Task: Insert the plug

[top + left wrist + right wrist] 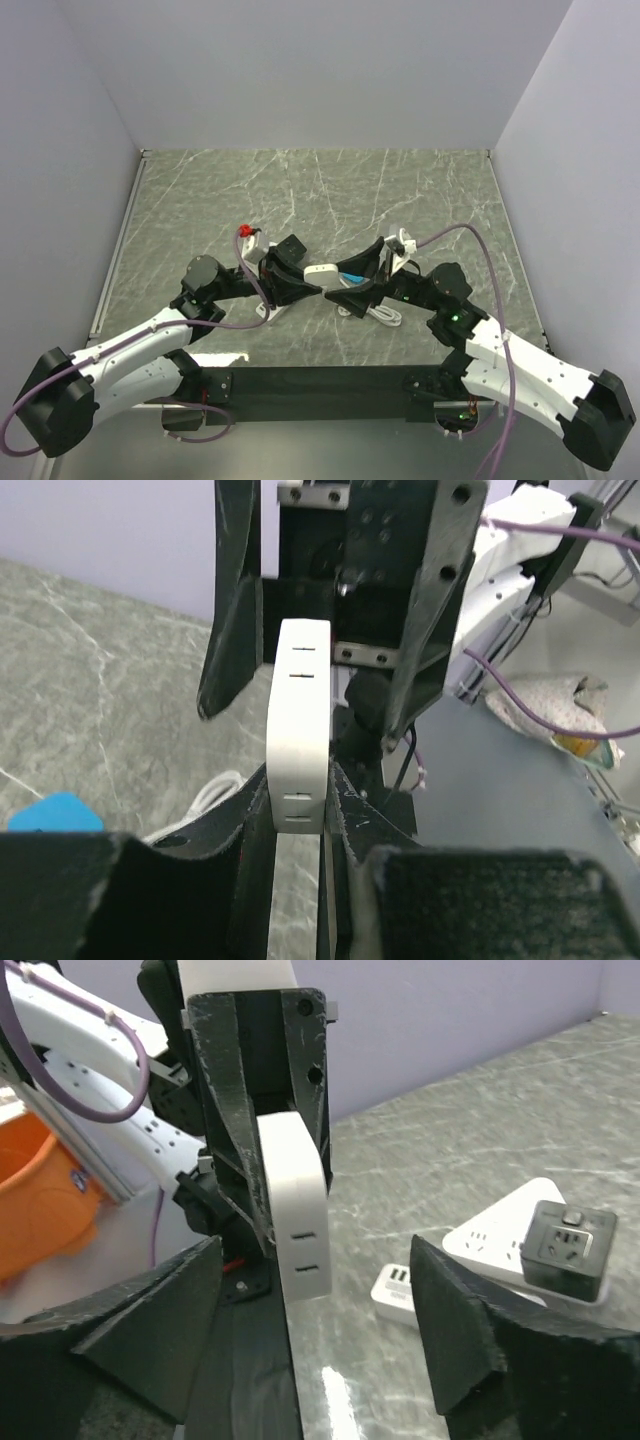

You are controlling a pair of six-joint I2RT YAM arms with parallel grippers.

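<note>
Left gripper (pixel 300 802) clamped on slim white plastic socket strip (pixel 298 720); right gripper (pixel 315 1255) spread open around its free end.

Two pincers show: one left pincer (pixel 300 802) and one right pincer (pixel 315 1255). There is one white socket strip (pixel 295 1200), one black cube adapter (pixel 570 1245), one white socket block (pixel 490 1232) and one small white plug (pixel 393 1290).

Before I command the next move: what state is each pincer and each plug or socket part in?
left pincer: shut on white socket block
right pincer: open, straddling the block, not touching
white socket block: held off the table
black adapter: seated on white power strip
small white plug: lying loose on table
</note>
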